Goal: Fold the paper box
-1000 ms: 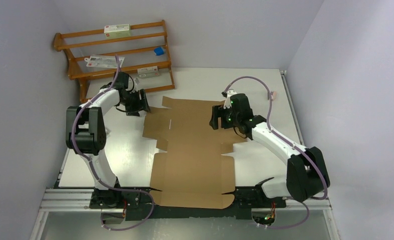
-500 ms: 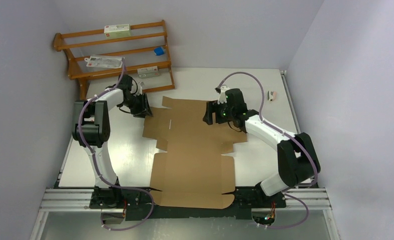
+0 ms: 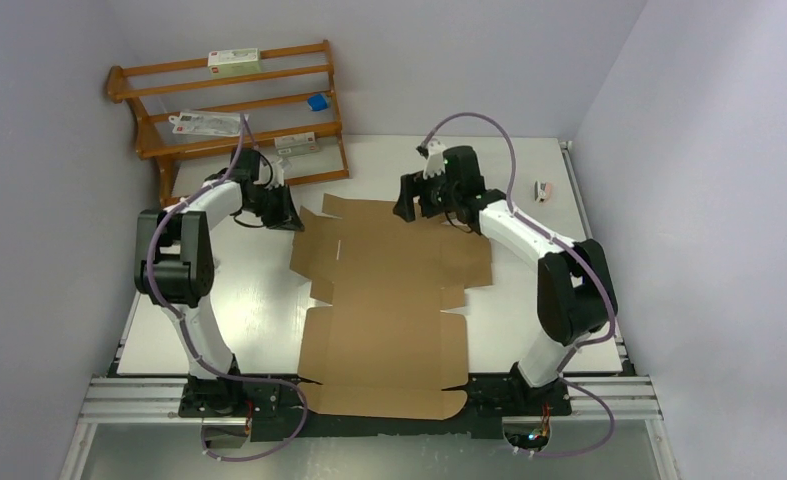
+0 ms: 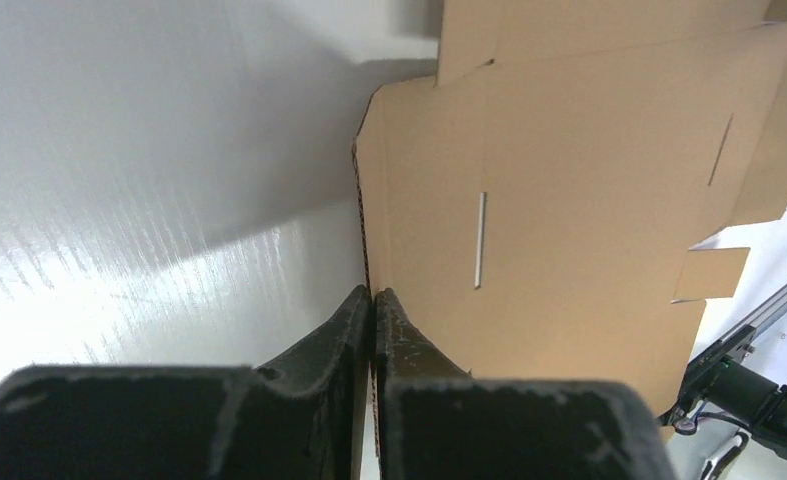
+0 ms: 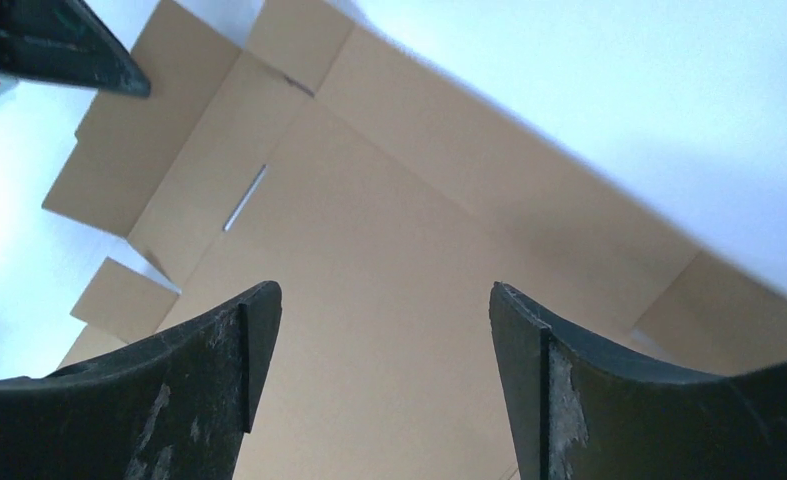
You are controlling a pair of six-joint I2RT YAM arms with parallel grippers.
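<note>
a lab robot cell
you see a white table [image 3: 249, 300] walled in by plain panels [image 3: 669, 150], an aluminium rail [image 3: 129, 398] along its near edge.

L-wrist view's edges cut off paper box [image 4: 569, 180].

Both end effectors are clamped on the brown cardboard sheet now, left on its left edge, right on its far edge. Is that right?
Only the left. The left end effector is shut on the left edge of the paper box, but the right end effector is open near the far edge: the right wrist view shows its fingers spread with nothing between them.
</note>
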